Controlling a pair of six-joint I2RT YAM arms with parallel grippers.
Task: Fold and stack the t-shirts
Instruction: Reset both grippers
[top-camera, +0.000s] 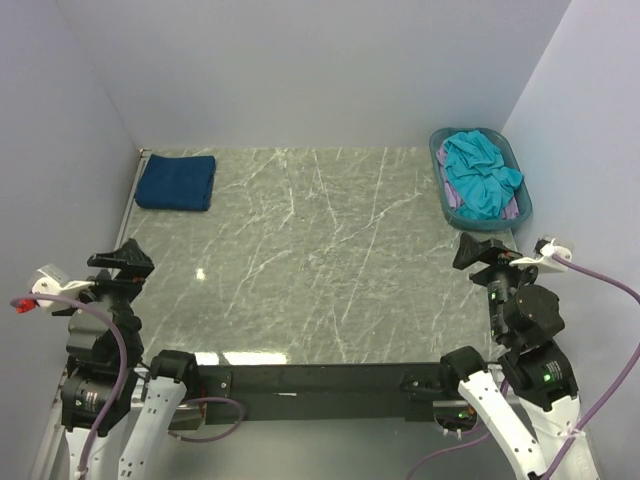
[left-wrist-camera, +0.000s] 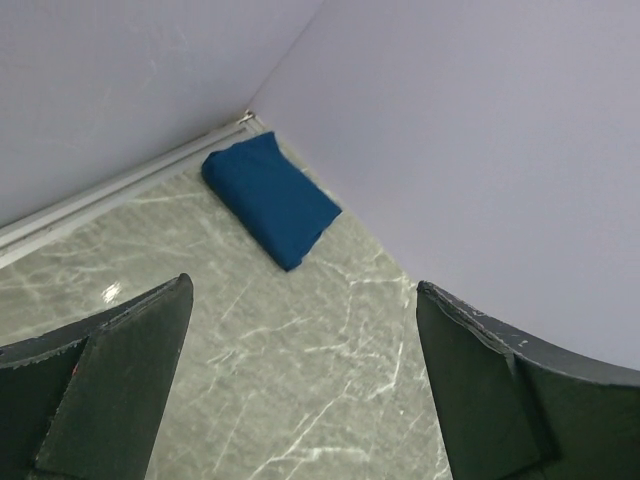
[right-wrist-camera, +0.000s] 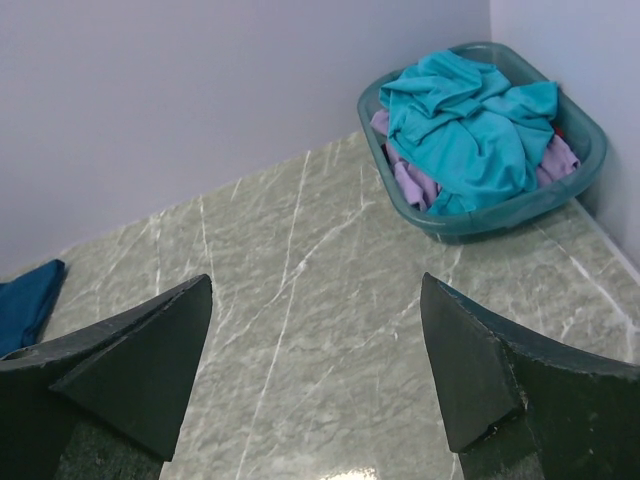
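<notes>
A dark navy t-shirt (top-camera: 176, 182) lies folded into a neat rectangle at the table's far left corner, also seen in the left wrist view (left-wrist-camera: 270, 198) and at the edge of the right wrist view (right-wrist-camera: 25, 300). A crumpled turquoise t-shirt (top-camera: 478, 173) fills the teal basket (top-camera: 441, 190) at the far right, over a pale lilac t-shirt (right-wrist-camera: 412, 184) that peeks out beneath it (right-wrist-camera: 465, 125). My left gripper (top-camera: 127, 255) hangs open at the near left, nothing between its fingers (left-wrist-camera: 302, 290). Over the near right, my right gripper (top-camera: 470, 248) is open and empty too (right-wrist-camera: 315, 285).
The teal basket (right-wrist-camera: 500, 218) stands against the right wall. Pale walls close in the table on the left, back and right. A marbled grey tabletop (top-camera: 310, 260) spreads between the arms and the clothes.
</notes>
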